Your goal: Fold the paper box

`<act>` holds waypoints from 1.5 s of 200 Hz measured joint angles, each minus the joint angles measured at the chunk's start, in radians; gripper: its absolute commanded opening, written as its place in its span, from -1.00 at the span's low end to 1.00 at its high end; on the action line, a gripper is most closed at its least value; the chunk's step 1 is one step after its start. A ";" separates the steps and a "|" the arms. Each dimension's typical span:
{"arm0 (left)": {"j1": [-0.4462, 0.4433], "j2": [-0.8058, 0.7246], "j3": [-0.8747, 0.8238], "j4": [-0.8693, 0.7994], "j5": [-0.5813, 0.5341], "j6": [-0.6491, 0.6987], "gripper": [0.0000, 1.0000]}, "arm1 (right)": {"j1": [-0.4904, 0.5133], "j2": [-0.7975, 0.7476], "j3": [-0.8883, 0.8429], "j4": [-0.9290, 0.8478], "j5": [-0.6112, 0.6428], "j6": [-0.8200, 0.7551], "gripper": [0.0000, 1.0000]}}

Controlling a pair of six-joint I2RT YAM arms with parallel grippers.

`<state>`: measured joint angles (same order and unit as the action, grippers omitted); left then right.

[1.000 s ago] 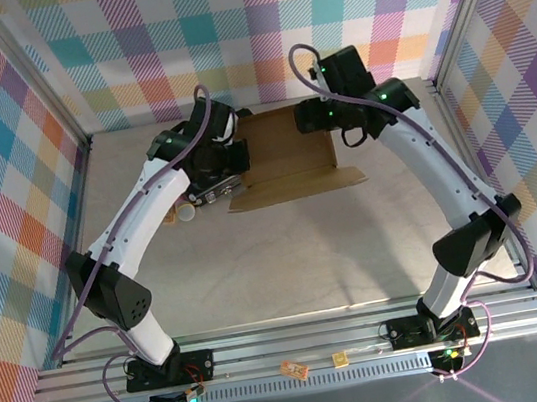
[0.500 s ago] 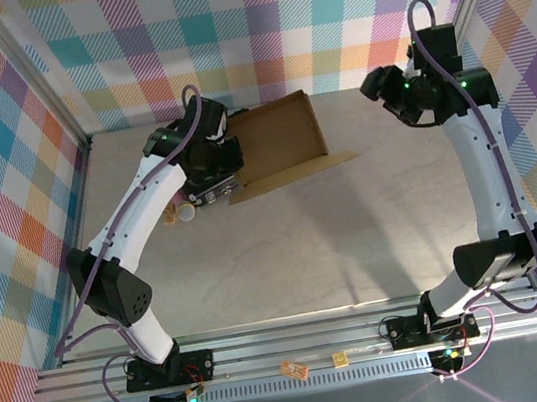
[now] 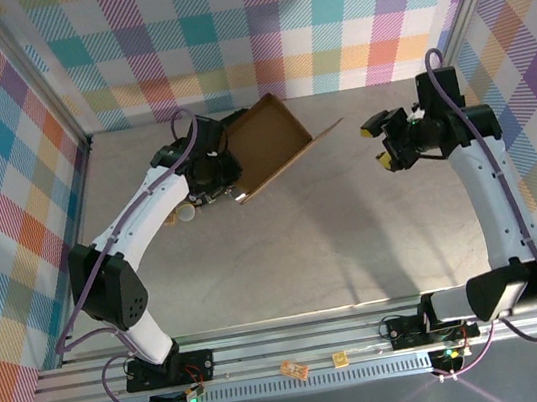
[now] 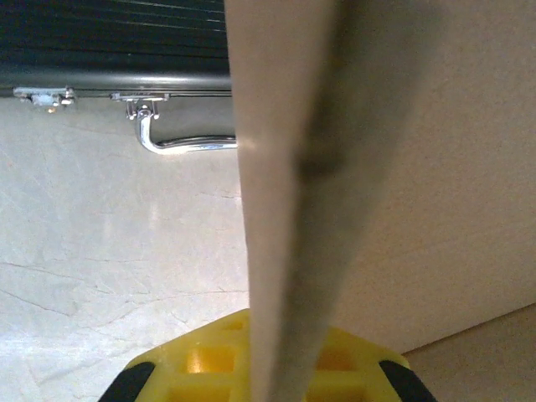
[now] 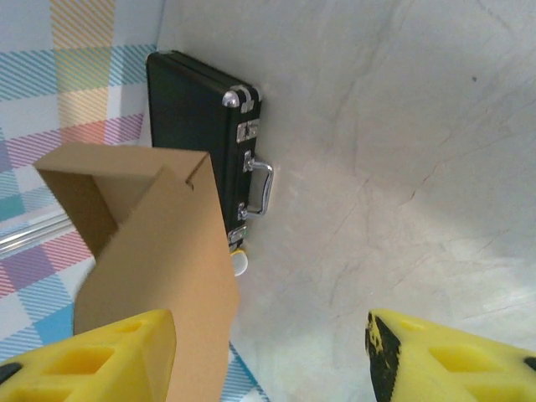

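Yellow-fingered left hand is clamped on one wall of the paper box, which is tilted up off the tabletop, loose flap toward the right hand. Right hand is wide open, well apart from the flap. Best move, likely: left grip firm, right pushes the flap along its crease. Black case sits just beyond; avoid it.

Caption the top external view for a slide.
Left arm holds the paper box tilted up; right arm, jaws open, stands clear to its right.
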<state>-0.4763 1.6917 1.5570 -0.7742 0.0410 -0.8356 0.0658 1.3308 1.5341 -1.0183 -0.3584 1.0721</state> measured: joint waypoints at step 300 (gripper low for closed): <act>-0.132 -0.178 -0.161 0.059 0.053 -0.169 0.75 | 0.493 0.352 0.494 -0.378 0.577 -0.442 -1.00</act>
<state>-0.6083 1.5139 1.3956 -0.7151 0.0937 -1.0042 0.5591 1.6825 2.0277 -1.3968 0.2188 0.6304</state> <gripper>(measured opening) 0.873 0.057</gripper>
